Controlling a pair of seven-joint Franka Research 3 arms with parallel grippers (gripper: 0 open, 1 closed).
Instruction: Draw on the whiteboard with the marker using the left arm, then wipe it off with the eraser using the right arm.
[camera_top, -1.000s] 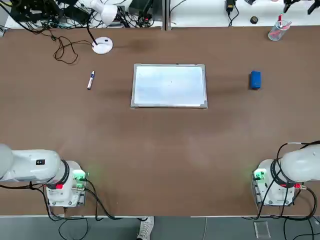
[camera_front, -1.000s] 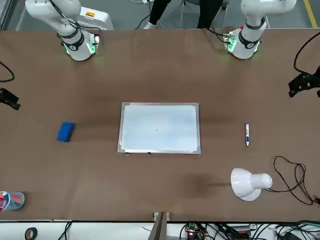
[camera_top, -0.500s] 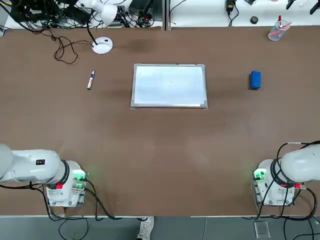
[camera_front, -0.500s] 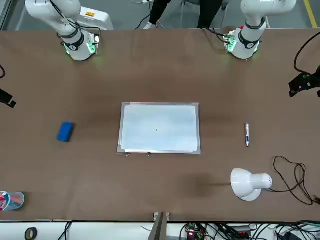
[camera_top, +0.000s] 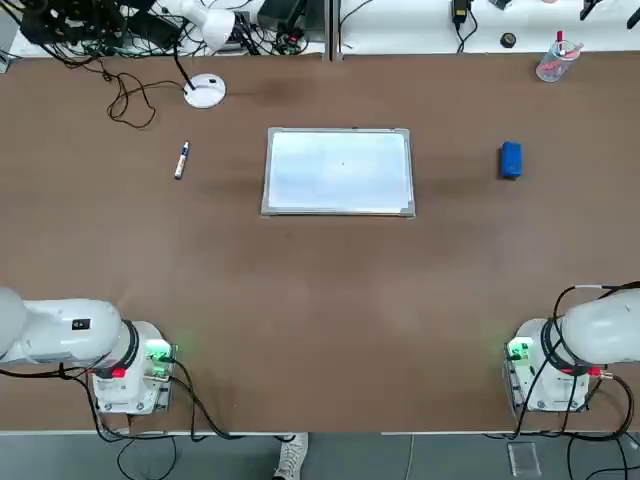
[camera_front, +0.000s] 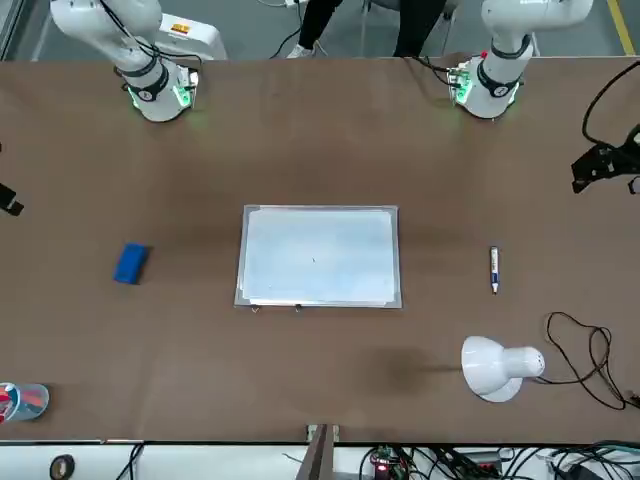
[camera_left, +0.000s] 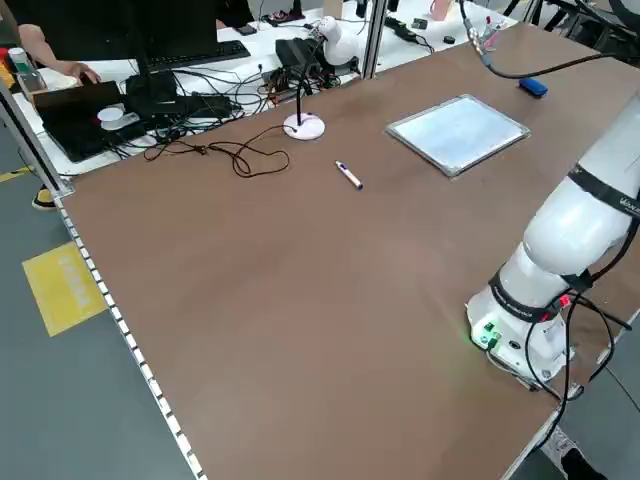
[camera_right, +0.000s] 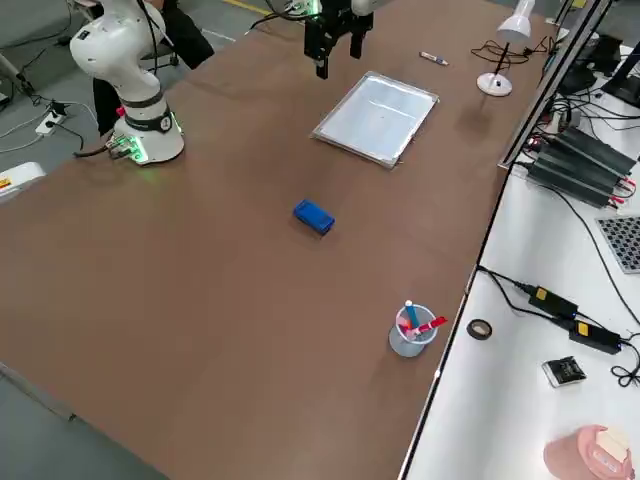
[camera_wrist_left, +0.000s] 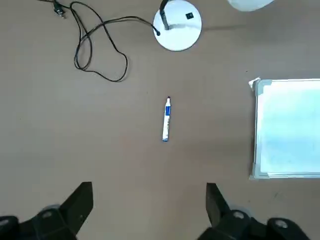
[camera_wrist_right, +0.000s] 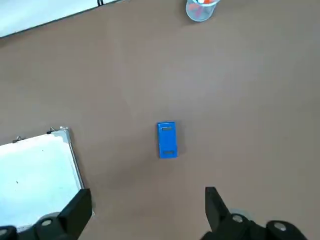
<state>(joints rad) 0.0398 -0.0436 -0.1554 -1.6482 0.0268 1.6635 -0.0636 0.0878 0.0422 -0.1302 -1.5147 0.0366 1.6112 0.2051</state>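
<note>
The whiteboard (camera_top: 338, 171) is laid flat at upper centre of the top view, marker (camera_top: 181, 160) to its left, eraser (camera_top: 511, 160) to its right. A cup (camera_top: 552, 62) holding red and blue items is seen at upper right. The left gripper (camera_wrist_left: 149, 207) and right gripper (camera_wrist_right: 148, 210) are spread wide, empty.

The whiteboard (camera_top: 338, 171) lies between marker (camera_top: 182, 160) and eraser (camera_top: 511, 160).

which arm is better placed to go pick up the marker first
Left. The marker lies on the left arm's side of the whiteboard, and the open left gripper hangs above the table with the marker framed between its fingers. The right gripper is open over the eraser instead.
</note>
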